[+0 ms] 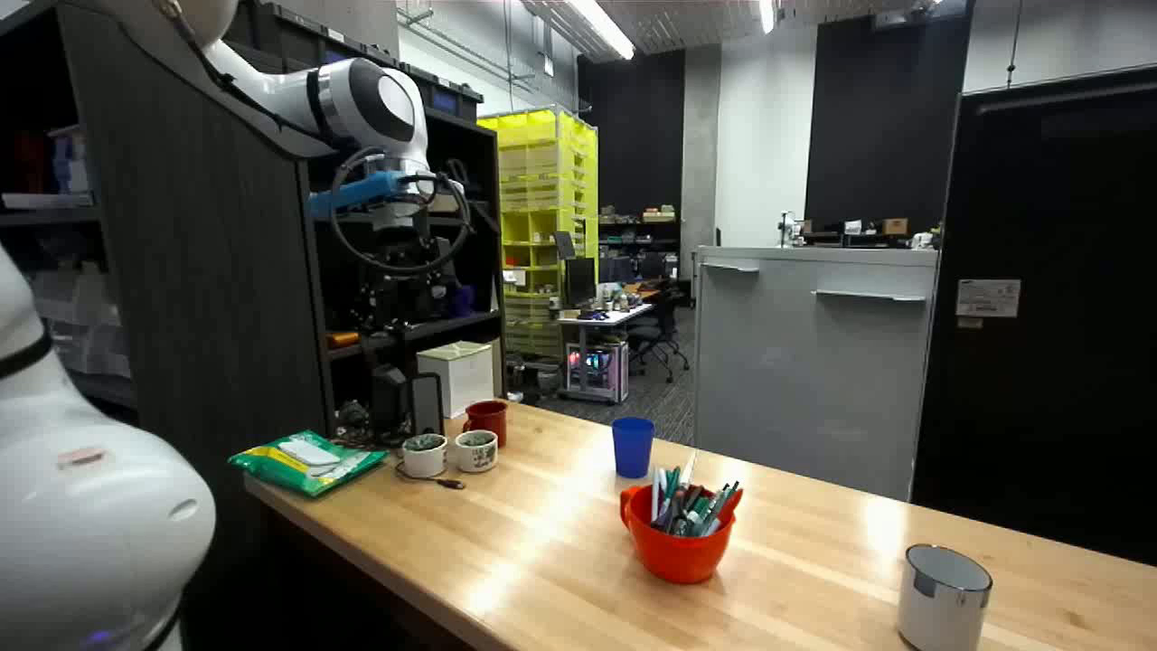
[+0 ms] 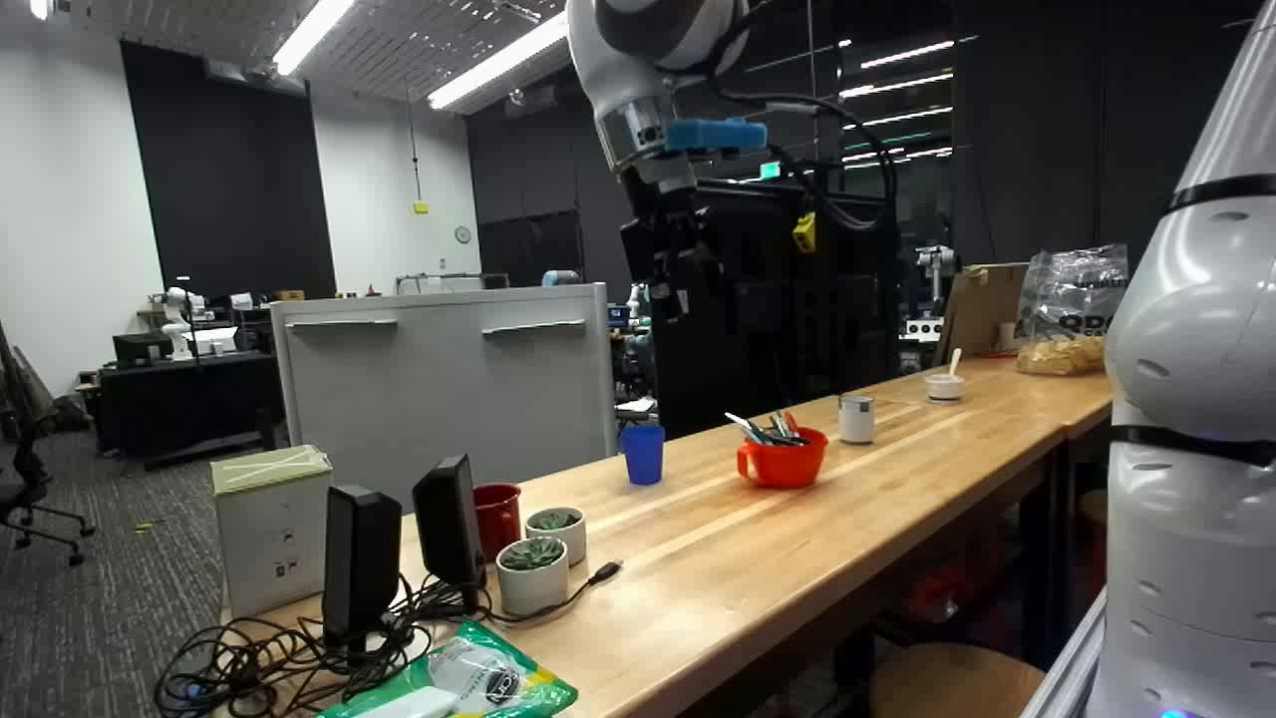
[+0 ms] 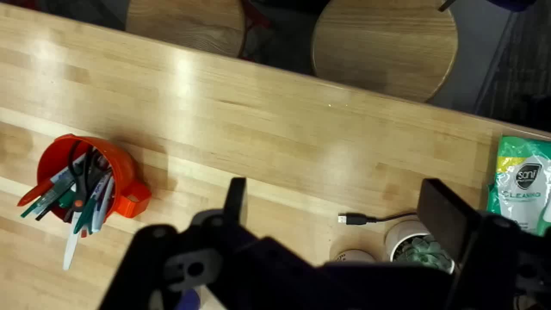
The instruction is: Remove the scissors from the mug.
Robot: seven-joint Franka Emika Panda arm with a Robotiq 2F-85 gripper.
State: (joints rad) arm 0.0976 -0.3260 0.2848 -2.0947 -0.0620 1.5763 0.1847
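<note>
The red-orange mug (image 1: 678,556) stands upright on the wooden table, full of pens and markers. It also shows in an exterior view (image 2: 788,467) and at the left of the wrist view (image 3: 122,165). The scissors (image 3: 78,205) lean among the pens in the mug. Their dark loop handles are down inside, and the pale blades stick up and out past the rim. A blade tip also shows in an exterior view (image 1: 690,467). My gripper (image 3: 333,187) is open and empty, high above the table and well to one side of the mug, over the potted plants' end.
A blue cup (image 2: 643,456) stands near the mug; a grey-white metal cup (image 1: 945,601) is farther along. Succulent pots (image 2: 533,576), a dark red mug (image 2: 496,519), black speakers (image 2: 361,558), cables and a green wipes pack (image 3: 523,181) occupy the table's end.
</note>
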